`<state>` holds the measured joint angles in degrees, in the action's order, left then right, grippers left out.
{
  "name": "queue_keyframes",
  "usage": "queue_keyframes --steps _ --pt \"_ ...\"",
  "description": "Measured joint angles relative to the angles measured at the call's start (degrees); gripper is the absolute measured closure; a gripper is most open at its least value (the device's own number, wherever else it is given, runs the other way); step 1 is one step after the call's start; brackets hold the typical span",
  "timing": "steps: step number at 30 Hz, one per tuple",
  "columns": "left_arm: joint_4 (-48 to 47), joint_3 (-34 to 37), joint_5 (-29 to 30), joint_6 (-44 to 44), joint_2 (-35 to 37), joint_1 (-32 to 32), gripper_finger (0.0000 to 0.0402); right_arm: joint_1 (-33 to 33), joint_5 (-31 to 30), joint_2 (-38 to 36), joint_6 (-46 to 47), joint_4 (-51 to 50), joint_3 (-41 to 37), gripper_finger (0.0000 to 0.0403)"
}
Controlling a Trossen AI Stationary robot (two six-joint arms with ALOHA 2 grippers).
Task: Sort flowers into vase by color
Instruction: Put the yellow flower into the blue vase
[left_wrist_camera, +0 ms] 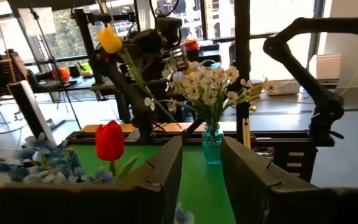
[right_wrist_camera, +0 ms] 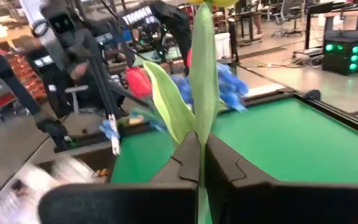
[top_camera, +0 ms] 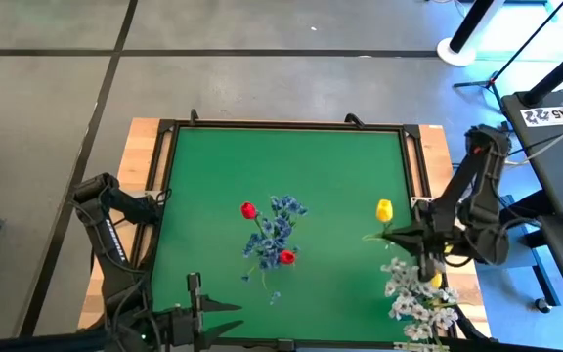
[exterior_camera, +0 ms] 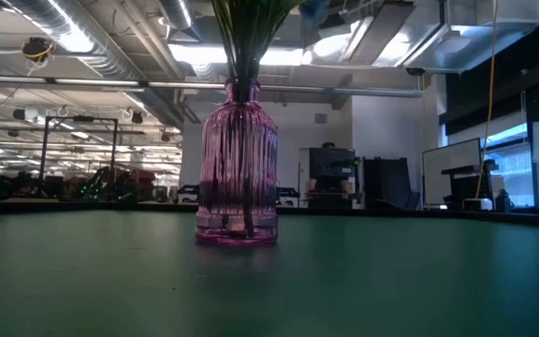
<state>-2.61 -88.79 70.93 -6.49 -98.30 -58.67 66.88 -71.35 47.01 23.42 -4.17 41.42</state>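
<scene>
Overhead, right jaws [top_camera: 420, 235] pinch a green-stemmed yellow tulip [top_camera: 384, 209].

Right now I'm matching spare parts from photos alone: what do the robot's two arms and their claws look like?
Both arms are black, built of slim jointed links with dark cables along them. The left claw has two broad, flat, matte black fingers with angled inner faces. The right claw has the same blocky black fingers. White letters on one arm read TROSSEN.

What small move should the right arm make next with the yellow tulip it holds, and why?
Probably carry it toward a vase. The right gripper is shut on the yellow tulip, lifted over the mat's right side. The whitish blossoms stand in the teal vase nearby with another yellow tulip, so that vase seems fitting.
</scene>
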Motion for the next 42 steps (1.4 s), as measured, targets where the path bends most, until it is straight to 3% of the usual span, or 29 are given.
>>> queue_keyframes --steps 4,8,12,17,20,24,33,37,42 --pt "-0.43 0.0 -0.43 -0.51 0.0 0.49 0.0294 4.16 1.61 -5.09 4.43 -7.69 -3.42 0.04" --pt "-1.14 0.0 -1.24 -0.68 -0.07 1.38 0.0294 6.52 4.39 -10.85 7.5 -6.97 -7.97 0.0401" --pt "-1.3 0.0 -1.61 -0.68 -0.07 2.5 0.0294 7.02 8.2 -15.01 5.42 0.65 -12.55 0.0401" --pt "-1.32 0.0 -1.65 -0.67 -0.07 4.13 0.0294 6.55 12.66 -17.0 -7.71 18.2 -17.84 0.0401" --pt "-1.36 0.0 -1.98 -0.67 -0.07 5.15 0.0294 3.15 20.43 -17.17 -14.93 28.58 -20.34 0.0402" --pt "-1.44 0.0 -5.97 -0.67 -0.07 6.31 0.0294 -4.69 34.75 -16.67 -18.15 35.16 -21.64 0.0402" --pt "-1.44 0.0 -7.58 -0.87 -0.09 6.09 0.0294 -18.43 67.34 -18.08 -11.15 37.4 -21.67 0.0402" --pt "-1.39 0.01 -7.64 -0.87 -0.09 6.01 0.0294 -22.54 70.89 -20.15 -8.86 36.15 -21.59 0.0402" --pt "-2.13 0.0 -8.28 -2.47 -0.09 6.05 0.0294 -30.09 82.11 -21.96 -7.06 31.14 -21.61 0.0402"
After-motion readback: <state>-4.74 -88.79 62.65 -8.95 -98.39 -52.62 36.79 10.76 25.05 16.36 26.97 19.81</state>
